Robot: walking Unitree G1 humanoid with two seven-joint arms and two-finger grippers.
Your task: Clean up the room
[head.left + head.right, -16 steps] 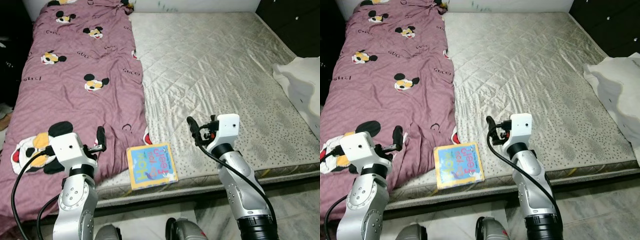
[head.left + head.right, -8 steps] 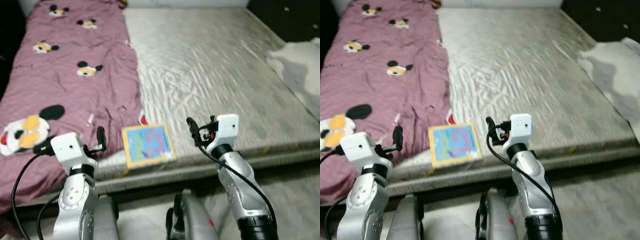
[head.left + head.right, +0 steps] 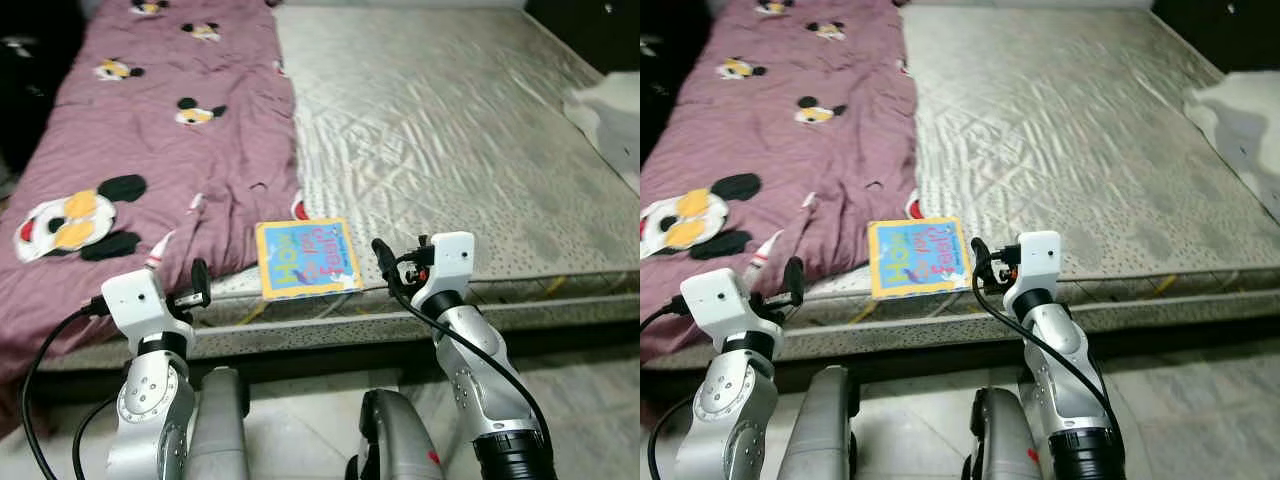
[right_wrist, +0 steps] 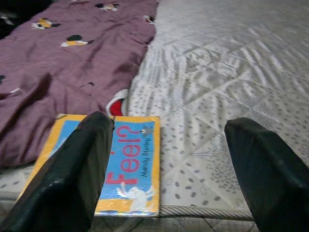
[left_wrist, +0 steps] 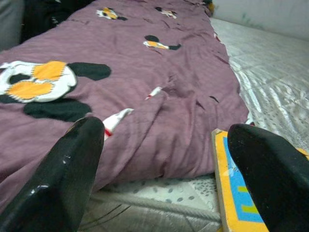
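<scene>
**Book at the near edge of the bed, both grippers open and empty**

A wide bed (image 3: 450,130) takes up most of the head views, its pale quilted mattress bare on the robot's right. A purple blanket (image 3: 150,150) printed with cartoon mice covers the left part of the bed and hangs over the near edge. At the far right edge of the mattress lies a heap of white cloth (image 3: 610,120); it is cut off by the frame, so what it is cannot be told. Below the bed runs a light tiled floor (image 3: 600,400).

A yellow-bordered children's book (image 3: 305,257) lies flat on the mattress at its near edge, just beside the edge of the blanket. Its blue cover faces up and carries large coloured letters. In the right wrist view the book (image 4: 116,164) lies ahead of the fingers, and the word "Feel?" can be read on it.

The left gripper (image 3: 198,283) is held up in front of the bed's near edge, in front of the hanging blanket and to the left of the book. Its two black fingers (image 5: 67,174) stand wide apart with nothing between them. The right gripper (image 3: 384,262) hovers at the edge just to the right of the book, not touching it. Its fingers (image 4: 77,179) are also spread wide and hold nothing.
</scene>
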